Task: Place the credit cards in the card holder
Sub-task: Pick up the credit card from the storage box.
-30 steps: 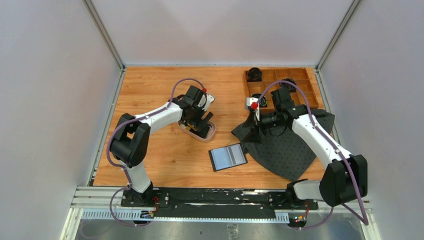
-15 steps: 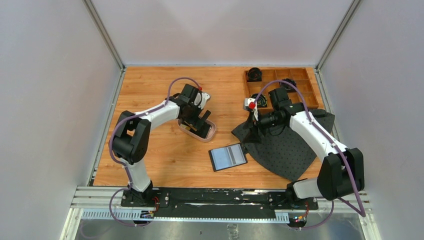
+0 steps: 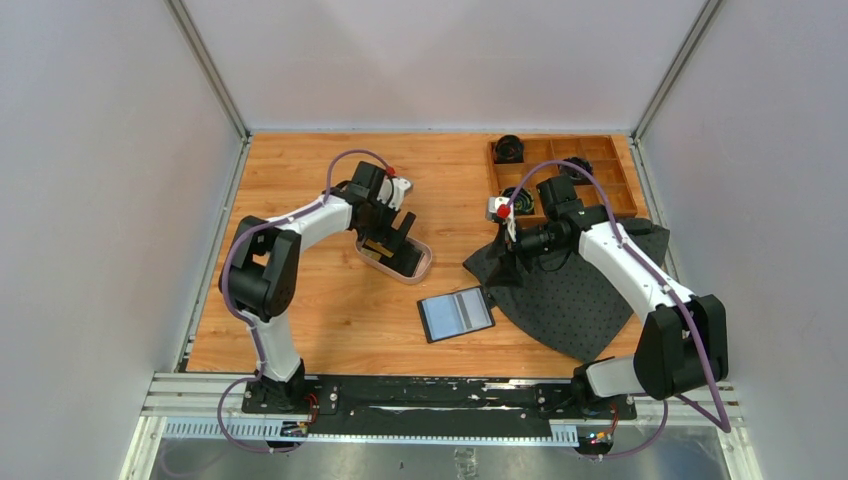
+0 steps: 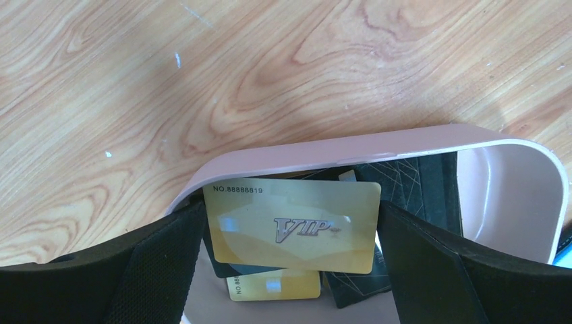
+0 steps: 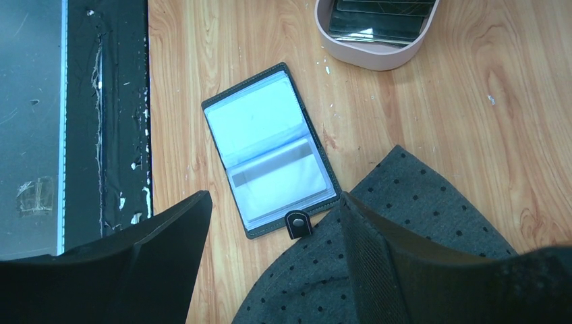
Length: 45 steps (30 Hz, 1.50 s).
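Observation:
My left gripper is over the pink oval tray. Its jaws are open around the short ends of a gold VIP credit card, above the tray's other cards. Those include a second gold card and a black card. The black card holder lies open on the wood, clear slots up, snap tab by the cloth. My right gripper is open and empty, hovering over the cloth's left corner, behind the holder.
A dark dotted cloth covers the table's right side, touching the holder's tab. A wooden compartment box with dark round items stands at the back right. The tray also shows in the right wrist view. A black rail runs along the near edge.
My left gripper has shifted a little back and to the left over the tray, with the gold card between its fingers. The right arm has barely moved.

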Motion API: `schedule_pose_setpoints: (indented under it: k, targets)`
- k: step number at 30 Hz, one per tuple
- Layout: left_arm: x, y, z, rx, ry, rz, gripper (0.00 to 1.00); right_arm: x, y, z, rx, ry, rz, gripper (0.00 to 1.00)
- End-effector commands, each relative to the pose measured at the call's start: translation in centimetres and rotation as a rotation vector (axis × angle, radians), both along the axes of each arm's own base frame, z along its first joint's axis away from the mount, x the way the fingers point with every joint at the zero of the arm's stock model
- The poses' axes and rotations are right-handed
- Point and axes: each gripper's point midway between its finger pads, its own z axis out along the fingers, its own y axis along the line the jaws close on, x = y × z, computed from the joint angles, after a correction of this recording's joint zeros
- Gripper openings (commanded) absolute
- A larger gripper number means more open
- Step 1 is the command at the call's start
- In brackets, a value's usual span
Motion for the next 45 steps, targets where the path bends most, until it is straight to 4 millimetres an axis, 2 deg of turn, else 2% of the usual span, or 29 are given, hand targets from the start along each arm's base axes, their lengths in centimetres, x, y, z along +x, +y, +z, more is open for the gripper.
schedule_pose_setpoints:
  k: [1,12,17,20,24,41,45]
  targets:
    - [-2.1,0.2,-2.6,-0.007,0.136,-0.006,1.00,0.4,-0.4,0.5,-0.006,-0.013,-0.008,0.73]
    - [-2.6,0.2,-2.4,-0.028,0.142,0.003,0.99,0.1,-0.3,1.0,0.012,-0.020,-0.001,0.73]
    - [-2.6,0.2,-2.1,-0.062,0.144,0.010,0.91,-0.1,-0.1,1.0,0.028,-0.009,0.007,0.73]
    - [-2.7,0.2,-2.1,-0.073,0.150,0.014,0.82,-0.1,-0.1,1.0,0.030,-0.004,0.009,0.73]
    - [-2.7,0.2,-2.0,-0.079,0.152,0.016,0.79,-0.1,-0.1,1.0,0.031,-0.004,0.009,0.73]
    - [-3.1,0.0,-0.2,-0.157,0.129,0.030,0.77,-0.6,0.7,0.7,0.073,0.067,0.029,0.71]
    - [-3.2,-0.2,0.1,-0.175,0.127,0.028,0.77,-0.7,1.3,0.9,0.108,0.132,0.026,0.69]
